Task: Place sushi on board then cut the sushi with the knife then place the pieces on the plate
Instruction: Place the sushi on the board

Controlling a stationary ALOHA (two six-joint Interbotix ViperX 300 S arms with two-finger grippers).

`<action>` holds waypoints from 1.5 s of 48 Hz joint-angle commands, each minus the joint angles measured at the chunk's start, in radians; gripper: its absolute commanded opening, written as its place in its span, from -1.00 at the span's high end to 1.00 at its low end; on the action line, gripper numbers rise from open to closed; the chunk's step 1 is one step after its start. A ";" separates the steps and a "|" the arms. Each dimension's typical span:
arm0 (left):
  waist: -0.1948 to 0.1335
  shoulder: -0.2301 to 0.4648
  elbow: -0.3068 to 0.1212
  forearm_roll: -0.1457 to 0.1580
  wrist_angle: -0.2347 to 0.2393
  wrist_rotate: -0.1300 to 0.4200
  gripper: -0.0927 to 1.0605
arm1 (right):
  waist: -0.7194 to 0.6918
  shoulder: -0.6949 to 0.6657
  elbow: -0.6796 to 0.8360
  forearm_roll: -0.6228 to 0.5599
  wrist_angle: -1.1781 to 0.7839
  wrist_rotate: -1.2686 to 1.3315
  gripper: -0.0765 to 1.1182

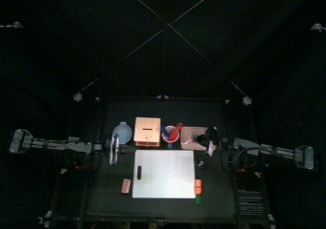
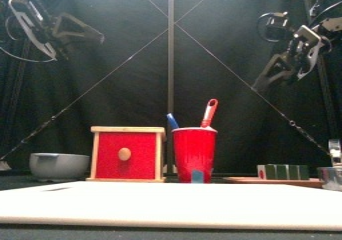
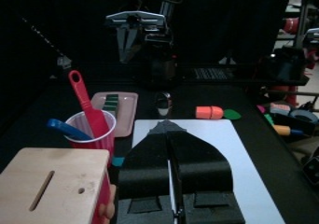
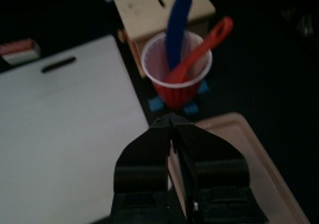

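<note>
A dark green sushi roll (image 2: 283,171) lies on the pink tray (image 2: 238,180) at the right, behind the white cutting board (image 1: 166,173); it also shows in the left wrist view (image 3: 116,100). The red cup (image 2: 195,154) holds a blue knife (image 2: 173,121) and a red knife (image 2: 210,112). My left gripper (image 3: 169,130) hangs shut and empty to the left of the board. My right gripper (image 4: 174,121), also shut and empty, hovers over the tray beside the cup (image 4: 174,71).
A wooden box with a red drawer (image 2: 127,154) stands left of the cup, and a blue-grey bowl (image 2: 59,165) further left. A small toy (image 1: 125,185) lies left of the board. An orange toy (image 3: 210,112) lies at its right.
</note>
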 commanded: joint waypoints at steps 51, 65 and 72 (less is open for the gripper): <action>0.052 0.043 -0.018 0.000 -0.012 -0.002 0.88 | -0.166 0.322 -0.084 -0.164 0.261 -0.169 -0.84; 0.057 0.043 -0.017 0.000 -0.012 -0.002 0.88 | -0.275 0.402 -0.110 0.035 0.279 -0.480 -0.84; 0.057 0.043 -0.011 -0.002 -0.011 -0.005 0.88 | -0.319 0.451 -0.118 0.110 0.282 -0.597 -0.84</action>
